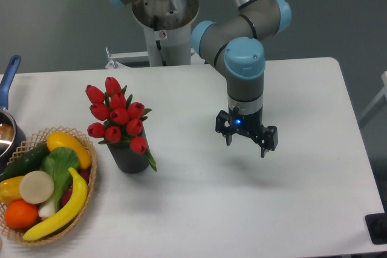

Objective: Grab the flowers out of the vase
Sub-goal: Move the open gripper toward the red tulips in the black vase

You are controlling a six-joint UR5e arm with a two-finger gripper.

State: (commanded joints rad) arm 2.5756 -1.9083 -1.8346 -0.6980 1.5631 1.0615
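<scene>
Flowers (117, 115) stand in the vase (129, 158) beside the basket (84, 200), well apart from the gripper (246, 139), whose fingers are spread and empty. Grabbing buds instead of stems could tip the vase.

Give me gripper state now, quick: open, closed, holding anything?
Gripper: open, holding nothing, hanging above the table to the right of the flowers, which sit in the vase.

Flowers (117, 116) in vase (129, 159), basket (84, 203) left
</scene>
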